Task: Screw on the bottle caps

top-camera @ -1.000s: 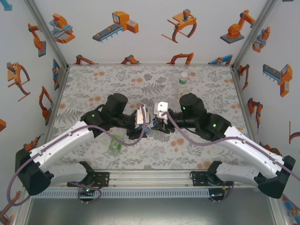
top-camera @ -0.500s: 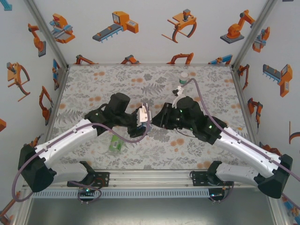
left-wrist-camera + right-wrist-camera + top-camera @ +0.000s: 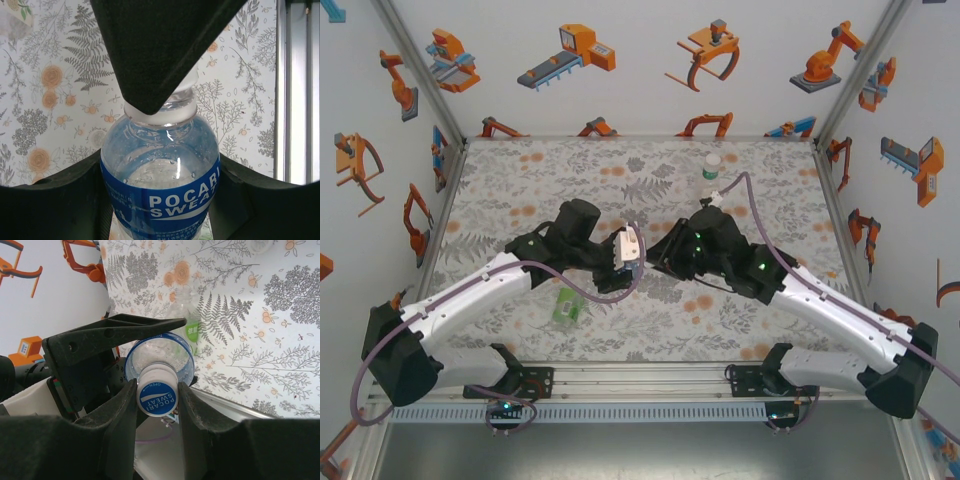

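A green-labelled bottle [image 3: 565,306] lies on the table [image 3: 520,170] at left. Over the middle, the left jaws clamp the blue-labelled bottle [image 3: 160,170]; the right jaws are closed on its cap [image 3: 157,399]. A slim bottle [image 3: 712,166] stands farther back, right.

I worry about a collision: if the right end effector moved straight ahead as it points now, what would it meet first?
Most likely the blue-labelled bottle: its cap is in that grip, and the body lies directly behind.
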Tool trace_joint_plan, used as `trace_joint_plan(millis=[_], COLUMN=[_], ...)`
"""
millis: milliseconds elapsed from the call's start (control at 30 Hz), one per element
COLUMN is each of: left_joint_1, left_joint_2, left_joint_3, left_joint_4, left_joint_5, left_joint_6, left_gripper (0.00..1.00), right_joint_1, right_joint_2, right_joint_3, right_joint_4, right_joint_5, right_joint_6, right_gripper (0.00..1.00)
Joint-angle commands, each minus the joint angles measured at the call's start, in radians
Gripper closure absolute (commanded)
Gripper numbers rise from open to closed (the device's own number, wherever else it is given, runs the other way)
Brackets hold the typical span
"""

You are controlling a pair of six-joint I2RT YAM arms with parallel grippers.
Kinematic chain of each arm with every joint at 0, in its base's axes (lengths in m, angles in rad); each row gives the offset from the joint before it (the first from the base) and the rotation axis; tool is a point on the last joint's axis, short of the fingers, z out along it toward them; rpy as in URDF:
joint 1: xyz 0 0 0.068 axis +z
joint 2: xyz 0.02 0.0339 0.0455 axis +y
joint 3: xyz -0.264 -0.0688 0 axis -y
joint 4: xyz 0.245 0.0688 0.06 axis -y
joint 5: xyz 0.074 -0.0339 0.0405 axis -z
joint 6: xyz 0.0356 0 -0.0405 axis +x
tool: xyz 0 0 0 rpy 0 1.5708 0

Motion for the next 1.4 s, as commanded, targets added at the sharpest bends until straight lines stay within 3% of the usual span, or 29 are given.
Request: trace_joint_plan(millis=[0,433,633,833,967,1167,1367], left_joint_1=[-0.015,-0.015,-0.015,-0.015,-0.015,-0.015,-0.014], left_joint_2=[-0.022,-0.011,-0.01,-0.016,-0.02,-0.031,-0.057], left_joint_3=[0.018,0.022,0.023,0.028,0.037,0.045,0.036], left_joint_4=[0.117,0.094,0.074,0.052,0.034,0.003,-0.009], left_joint_5=[0.109,0.104,0.105,0.106,0.114,0.133,0.142], left_joint_6=[-0.006,-0.002,0.005,0.012,0.021,0.028,0.037], left_gripper=[1.0,1.0,1.0,1.0,1.0,1.0,1.0], right_joint_1=[0.002,-0.009,-0.015,-0.018,-0.024,-0.023,-0.022], right_joint_2=[0.03,0.046,0.036,-0.004,-0.034,-0.049,-0.045], right_joint_3=[0.046,0.097,0.153,0.202,0.215,0.244,0.253], right_joint_4=[-0.054,-0.056,-0.061,-0.082,-0.058,-0.107,-0.204], right_joint_5=[0.027,0.009,0.016,0.05,-0.034,-0.311,-0.515], right_joint_6=[-0.071,-0.161,-0.32,-0.602,-0.907,-1.396,-1.75], right_gripper=[0.67,0.47,0.36,0.33,0.36,0.4,0.46])
